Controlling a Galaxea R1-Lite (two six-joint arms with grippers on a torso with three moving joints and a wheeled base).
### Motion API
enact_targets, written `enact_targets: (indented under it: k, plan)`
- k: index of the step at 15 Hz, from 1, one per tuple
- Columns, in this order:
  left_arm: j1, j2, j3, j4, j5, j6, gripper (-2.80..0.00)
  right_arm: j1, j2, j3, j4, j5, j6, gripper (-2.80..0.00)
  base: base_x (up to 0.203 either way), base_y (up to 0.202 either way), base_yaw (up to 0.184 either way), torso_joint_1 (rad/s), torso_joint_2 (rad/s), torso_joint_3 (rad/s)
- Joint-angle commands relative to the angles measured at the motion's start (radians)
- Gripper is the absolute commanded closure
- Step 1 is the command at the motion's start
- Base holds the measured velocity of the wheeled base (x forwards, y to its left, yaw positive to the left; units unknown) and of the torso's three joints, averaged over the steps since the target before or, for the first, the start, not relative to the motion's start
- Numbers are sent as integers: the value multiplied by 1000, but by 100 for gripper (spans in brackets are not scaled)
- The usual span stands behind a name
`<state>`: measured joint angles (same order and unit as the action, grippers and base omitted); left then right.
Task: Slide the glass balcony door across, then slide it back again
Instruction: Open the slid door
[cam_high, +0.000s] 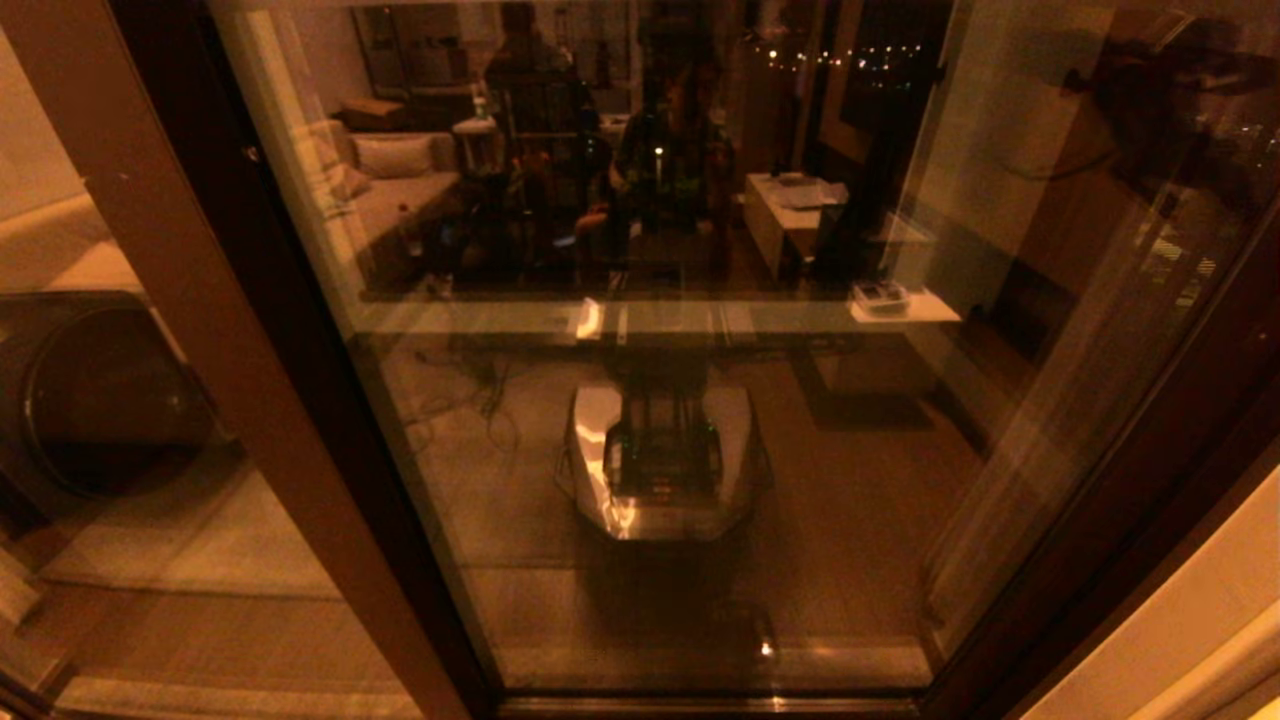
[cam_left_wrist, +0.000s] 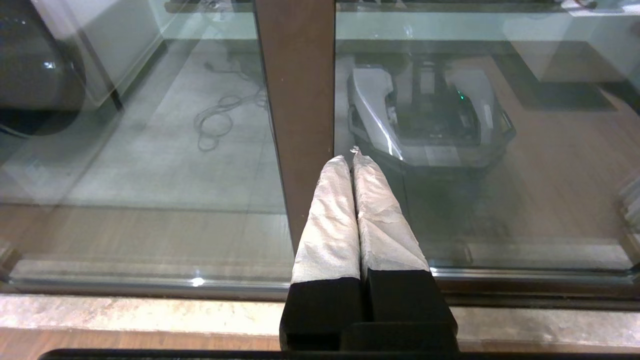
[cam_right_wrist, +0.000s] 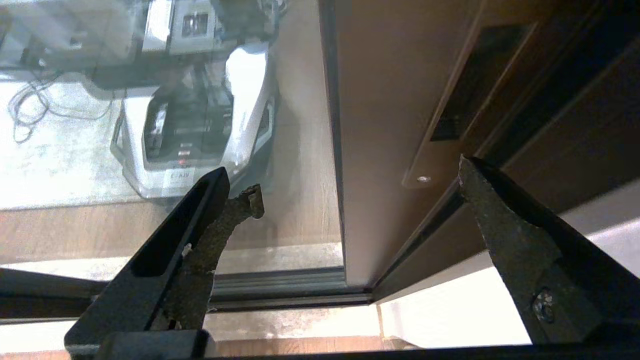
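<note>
Brown-framed glass balcony door (cam_right_wrist: 395, 100): R gripper (cam_right_wrist: 357, 182) spread wide near slim handle plate (cam_right_wrist: 450, 115), no contact. L gripper (cam_left_wrist: 354, 159) pressed together. No legible writing.

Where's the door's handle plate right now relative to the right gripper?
In the right wrist view, the handle plate sits on the glass balcony door frame's upright edge, just beyond the open right gripper, nearer one finger, untouched.

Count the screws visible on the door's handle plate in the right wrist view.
1: a small screw at the near end of the handle plate on the glass balcony door. The plate's far end is cropped, so others may be hidden.
</note>
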<state>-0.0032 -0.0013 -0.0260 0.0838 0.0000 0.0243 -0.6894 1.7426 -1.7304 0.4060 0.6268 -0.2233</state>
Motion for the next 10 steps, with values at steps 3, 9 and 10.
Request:
enact_targets:
  k: [3, 9, 10]
  plan:
    - [0, 0, 0, 1, 0, 0, 0, 26, 39, -21, 2, 1, 1, -280, 0, 0, 0, 0, 0, 0]
    - [0, 0, 0, 1, 0, 0, 0, 28, 60, -43, 2, -1, 4, -280, 0, 0, 0, 0, 0, 0]
    - [0, 0, 0, 1, 0, 0, 0, 28, 63, -46, 2, -1, 4, -280, 0, 0, 0, 0, 0, 0]
